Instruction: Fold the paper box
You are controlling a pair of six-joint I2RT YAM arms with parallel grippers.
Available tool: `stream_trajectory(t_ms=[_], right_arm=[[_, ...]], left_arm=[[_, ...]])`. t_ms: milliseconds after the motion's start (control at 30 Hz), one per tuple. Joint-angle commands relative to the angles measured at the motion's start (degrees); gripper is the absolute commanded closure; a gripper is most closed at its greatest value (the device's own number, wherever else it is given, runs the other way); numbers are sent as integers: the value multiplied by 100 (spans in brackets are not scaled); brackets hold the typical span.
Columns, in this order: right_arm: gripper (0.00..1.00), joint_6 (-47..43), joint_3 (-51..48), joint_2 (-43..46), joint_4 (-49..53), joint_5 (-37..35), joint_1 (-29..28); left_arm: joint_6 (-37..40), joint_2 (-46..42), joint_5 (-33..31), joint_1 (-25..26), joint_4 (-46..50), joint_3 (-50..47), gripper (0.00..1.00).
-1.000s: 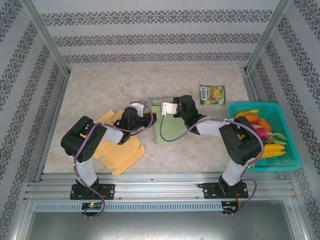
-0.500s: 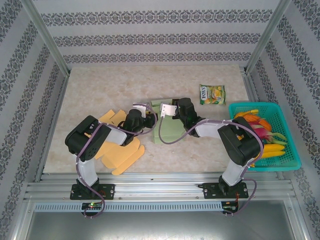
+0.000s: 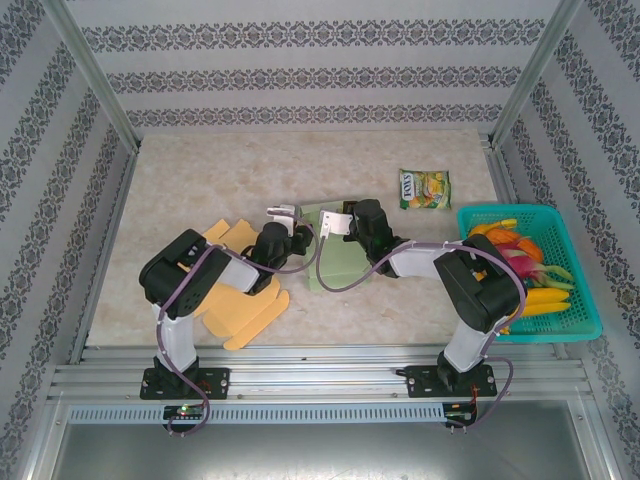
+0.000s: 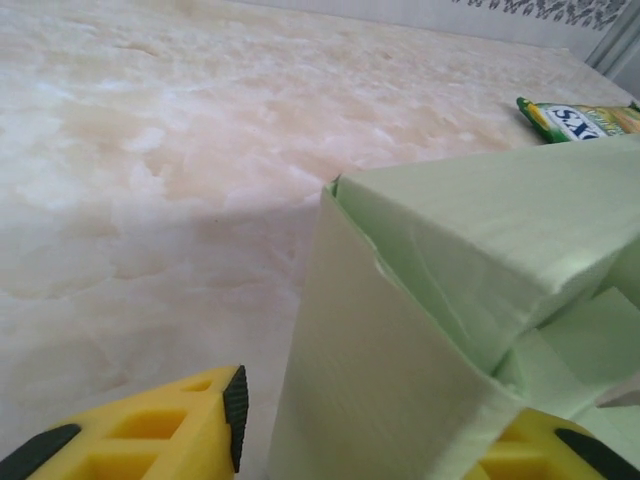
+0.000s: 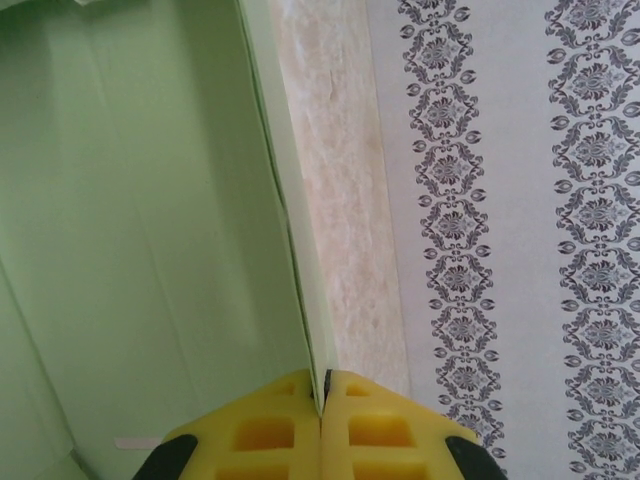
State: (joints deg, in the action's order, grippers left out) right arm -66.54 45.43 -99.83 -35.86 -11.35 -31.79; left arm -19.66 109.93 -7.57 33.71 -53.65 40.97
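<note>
Sliding left gripper (image 4: 388, 432) rightward onto paper box (image 3: 338, 265), middle of table (image 3: 200, 170). Jaws narrowing, straddling near corner wall; left pad (image 4: 150, 435) apart from it, not clamped yet. Right gripper (image 5: 322, 380) pinched shut on thin side panel edge. Box probably half-formed; far flaps unclear.

Bright even light, faint shadows, foreground soft
</note>
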Motion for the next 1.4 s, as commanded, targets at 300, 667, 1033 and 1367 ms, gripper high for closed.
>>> stream_trajectory(t_ms=[300, 667, 1033, 1367], right_arm=[[100, 596, -175, -109, 491, -564, -73], [100, 761, -142, -133, 536, -643, -68], [100, 975, -118, -142, 618, -518, -55], [100, 1189, -9, -203, 763, -507, -64]], left_arm=[[-1155, -344, -3298, 245, 2147, 515, 86], [-1754, -135, -4089, 241, 3591, 1094, 100], [-1209, -261, -2476, -100, 2664, 738, 78], [-820, -903, -1517, -102, 1454, -41, 54]])
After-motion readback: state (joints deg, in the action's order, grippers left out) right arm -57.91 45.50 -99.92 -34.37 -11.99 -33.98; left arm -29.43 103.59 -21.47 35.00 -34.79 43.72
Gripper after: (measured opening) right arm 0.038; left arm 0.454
